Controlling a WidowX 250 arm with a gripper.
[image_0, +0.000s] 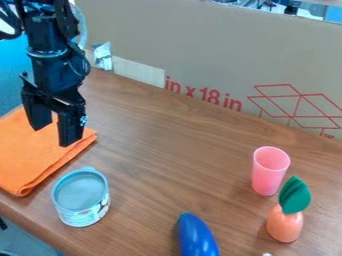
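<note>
At the camera view's left edge, a folded orange cloth (37, 162) lies on the bench (160, 170), nearest the released, empty end effector (53, 136). Near the cloth stands a tin (83, 212); farther off are a blue toy eggplant (197, 237), a pink cup (267, 177) and an orange toy with green leaves (284, 225).

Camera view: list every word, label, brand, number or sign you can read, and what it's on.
"in x 18 in", red print on the cardboard.
Red line drawing of a box, same cardboard; small print by it too small to read.
Can: label print too small and blurred to read.
</note>
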